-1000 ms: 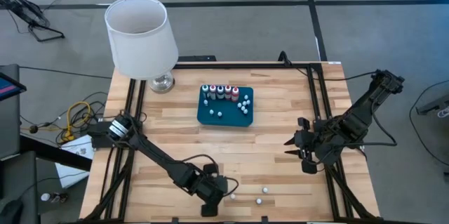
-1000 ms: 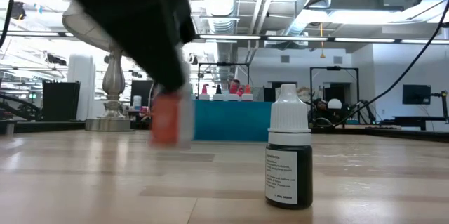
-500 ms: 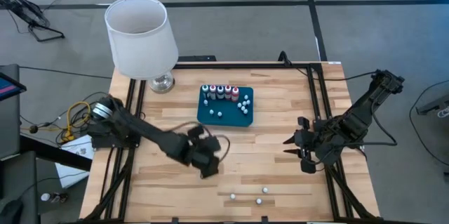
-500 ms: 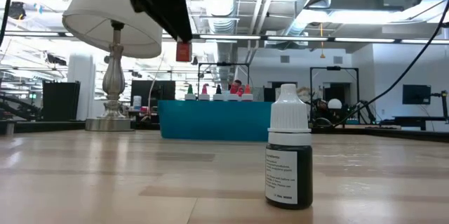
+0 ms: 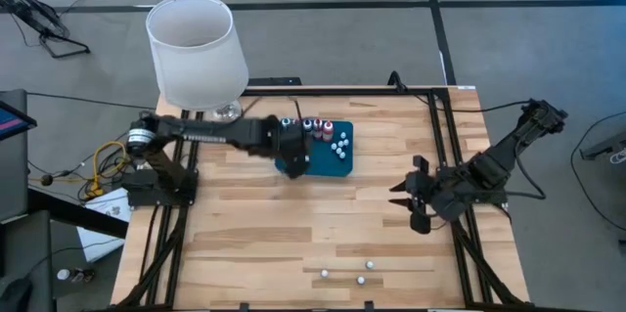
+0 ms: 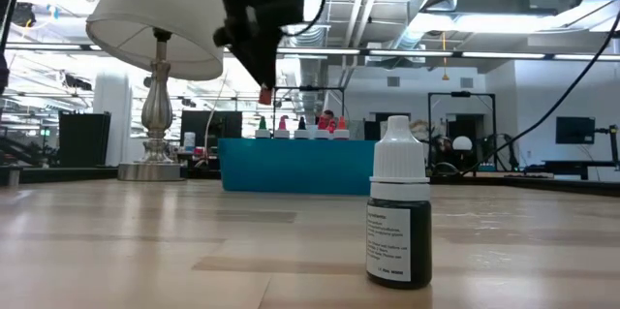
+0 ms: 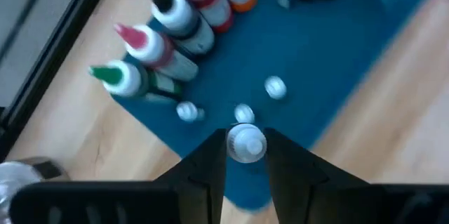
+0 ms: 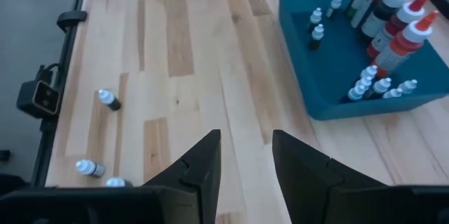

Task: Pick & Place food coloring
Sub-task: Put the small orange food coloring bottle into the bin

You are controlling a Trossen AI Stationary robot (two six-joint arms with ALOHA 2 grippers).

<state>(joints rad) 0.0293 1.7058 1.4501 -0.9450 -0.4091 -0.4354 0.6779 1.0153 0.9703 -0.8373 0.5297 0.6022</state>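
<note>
A dark teal tray [image 5: 328,163] lies at the table's far middle. It holds a row of larger food coloring bottles [image 5: 308,128] with coloured tips and several tiny white-capped ones [image 5: 339,144]. My left gripper [image 5: 293,158] hangs over the tray's left part, shut on one small food coloring bottle [image 7: 245,144]. Three more small bottles [image 5: 360,279] lie or stand near the table's near edge; one [image 6: 399,217] stands upright close to the low camera. My right gripper [image 5: 403,204] waits open at the right, holding nothing. My left gripper pinches the small bottle between its two fingers, one on each side just below the white cap [image 7: 245,134]. The fingers slant down from the table's left. The bottle's red body [image 6: 263,96] sticks out below the fingertips, lifted clear above the tray.
A table lamp with a white shade [image 5: 196,53] stands at the far left corner, close to the tray. Black frame rails [image 5: 445,156] run along the table's left and right sides. Bare wood [image 5: 323,219] lies between the tray and the loose bottles.
My left gripper has swung from the table's near edge up and toward the far edge, and now stands over the tray's left part. It has turned on the way and stayed shut on the small bottle, which has gone from just above the tabletop to well above it.
</note>
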